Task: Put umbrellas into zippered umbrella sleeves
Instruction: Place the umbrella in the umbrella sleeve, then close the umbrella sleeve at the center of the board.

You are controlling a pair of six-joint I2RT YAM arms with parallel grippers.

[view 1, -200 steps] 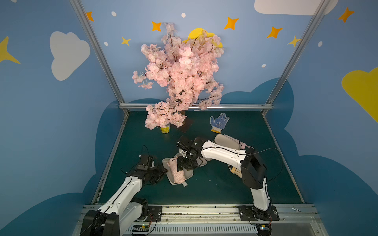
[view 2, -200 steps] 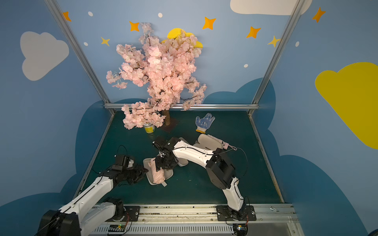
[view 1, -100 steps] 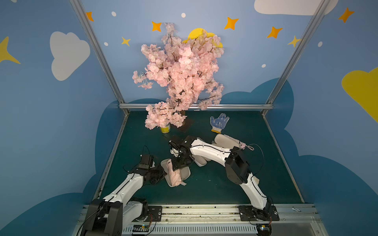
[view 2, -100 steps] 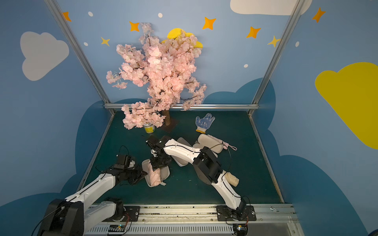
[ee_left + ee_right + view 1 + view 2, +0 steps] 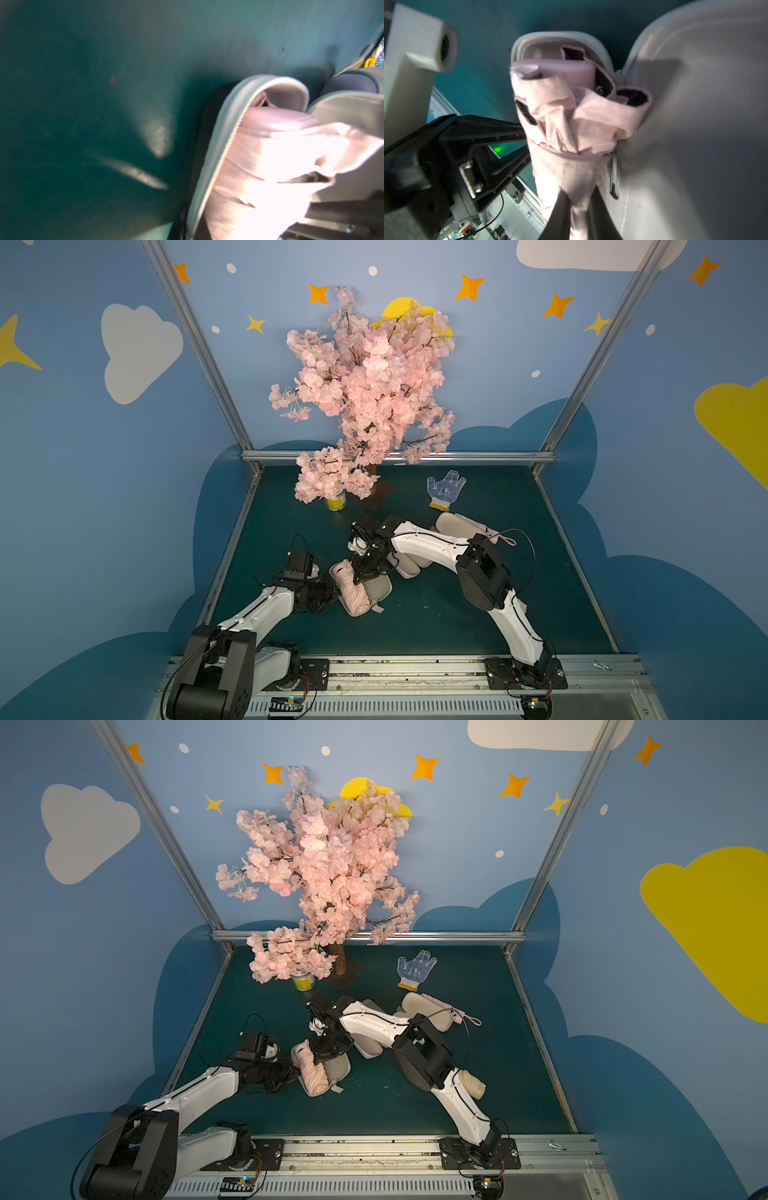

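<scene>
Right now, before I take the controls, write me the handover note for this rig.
The left hand is shut on the rim of the off-white case.
The right hand is shut on the fabric of the pink umbrella.
That umbrella lies in the open case, not tucked in.
A second pink umbrella rests at the far case, loop trailing.
The cream-beige umbrella lies loose beside the right arm.
The middle case is open, partly under that arm.
Done: no case visibly zipped.
Left: tuck and zip this one, then the others.

A pale pink umbrella (image 5: 354, 594) lies lengthwise inside the open pale sleeve (image 5: 381, 590).
</scene>
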